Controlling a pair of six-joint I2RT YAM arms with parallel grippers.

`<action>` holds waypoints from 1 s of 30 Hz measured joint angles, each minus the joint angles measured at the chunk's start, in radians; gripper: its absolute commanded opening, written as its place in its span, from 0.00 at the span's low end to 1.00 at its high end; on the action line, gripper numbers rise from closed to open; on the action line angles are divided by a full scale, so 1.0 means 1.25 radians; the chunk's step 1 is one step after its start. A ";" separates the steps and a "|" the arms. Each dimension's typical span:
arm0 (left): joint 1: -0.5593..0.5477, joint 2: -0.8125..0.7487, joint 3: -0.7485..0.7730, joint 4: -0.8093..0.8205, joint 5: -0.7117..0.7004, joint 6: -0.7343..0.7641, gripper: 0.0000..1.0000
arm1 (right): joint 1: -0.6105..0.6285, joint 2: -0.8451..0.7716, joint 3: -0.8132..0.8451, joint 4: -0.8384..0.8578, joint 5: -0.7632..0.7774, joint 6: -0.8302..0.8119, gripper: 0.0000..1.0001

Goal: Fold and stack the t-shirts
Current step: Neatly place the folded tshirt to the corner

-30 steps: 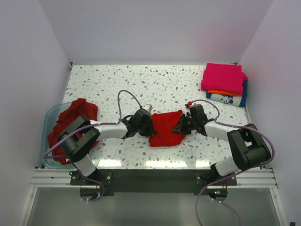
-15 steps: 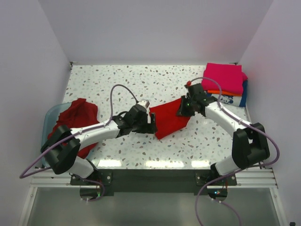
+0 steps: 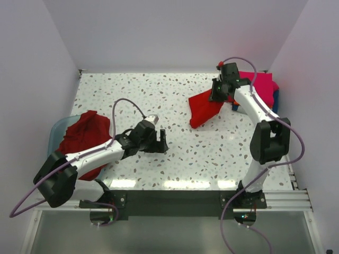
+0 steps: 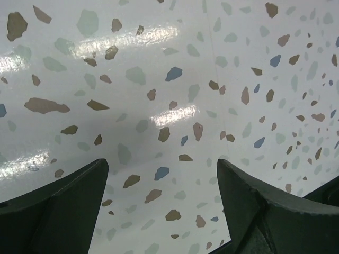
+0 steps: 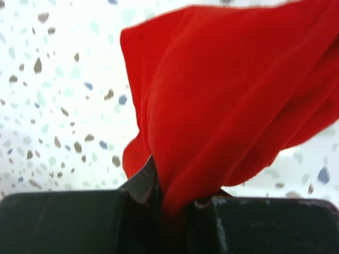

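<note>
Right gripper (image 3: 218, 91): we see it pinching the folded red t-shirt (image 3: 203, 108) — cloth bunched between its jaws (plainest in the wrist view).
Folded red t-shirt: hanging from that grip, just beside the stack (image 3: 263, 87) at the far right corner.
Left gripper (image 3: 158, 142): spread wide over the speckled table (image 3: 159, 95), holding nothing.
Tub (image 3: 54, 135): left edge — crumpled red shirts (image 3: 85, 135) inside.

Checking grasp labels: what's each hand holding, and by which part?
Right hand pinches the red t-shirt by a bunched edge. Left hand is open, holding nothing.
</note>
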 measured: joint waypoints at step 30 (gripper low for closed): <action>0.009 0.008 -0.084 -0.004 0.013 -0.016 0.89 | -0.309 0.389 0.746 -0.138 0.031 -0.112 0.00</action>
